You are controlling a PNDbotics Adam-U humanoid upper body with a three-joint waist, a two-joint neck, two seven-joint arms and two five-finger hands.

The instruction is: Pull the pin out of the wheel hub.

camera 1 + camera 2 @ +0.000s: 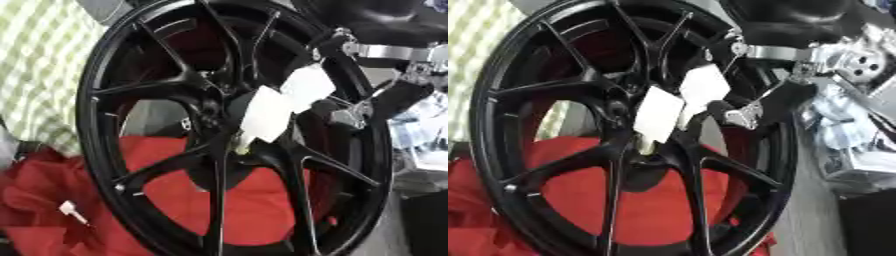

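The right hand [302,97] comes in from the upper right and reaches across the face of the black wheel [96,115], which stands nearly upright on a red cloth [254,200]. Its fingers, dark with silvery metal tips, point down and to the left toward the hub [229,125], and they are spread apart near the centre, where a small pale yellowish piece, probably the pin [241,146], shows just below the left of two white blocks. The fingers are not closed on it. The pin sits at the hub where the spokes meet, to the left of the fingertips, so the hand is still apart from it. Its long axis seems to run out of the wheel face toward the camera, so the pull would likely have to go straight outward along that line, away from the spokes. The right arm is clearly the nearer 1; the left hand shows in neither view.
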